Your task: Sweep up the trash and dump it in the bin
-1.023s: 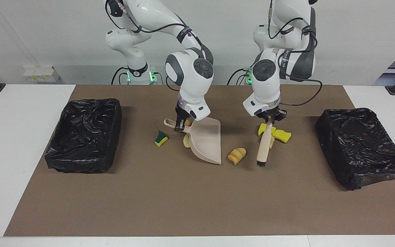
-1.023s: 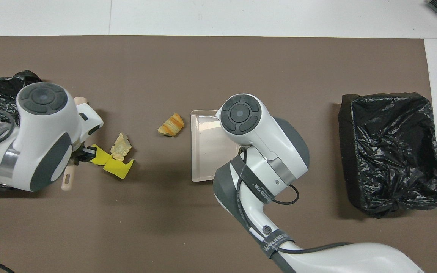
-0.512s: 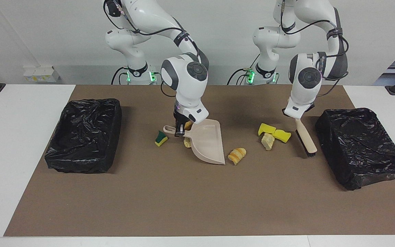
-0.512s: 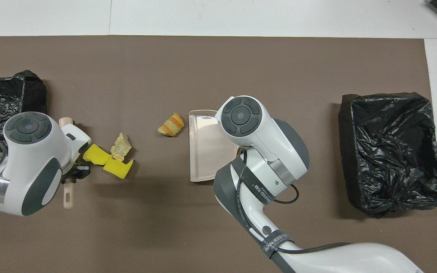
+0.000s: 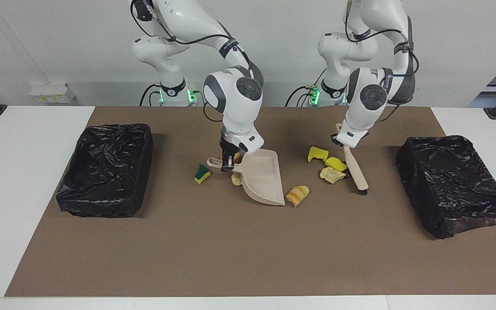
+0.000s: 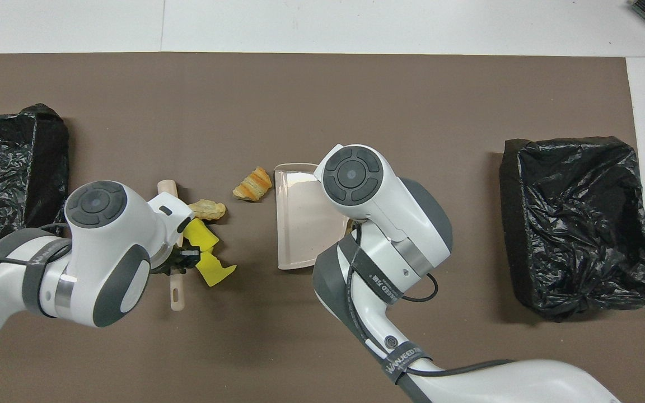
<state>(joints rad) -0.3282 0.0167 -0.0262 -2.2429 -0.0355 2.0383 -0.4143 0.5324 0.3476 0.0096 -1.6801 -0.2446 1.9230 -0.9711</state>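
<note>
Trash [image 5: 297, 195] beside dustpan [image 5: 263, 178] lip

Glossy bin liner [image 5: 106, 168] (crinkled) — matt mat [image 5: 230, 249]

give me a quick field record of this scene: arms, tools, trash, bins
left gripper: shut on brush, beside the yellow sponge bits
right gripper: shut on dustpan handle
dustpan: mouth edge on the mat, no trash in it
trash: bread-like lump at the dustpan's mouth; green-faced sponge bit by its handle
bins: black-lined bin at the right arm's end, another at the left's
</note>
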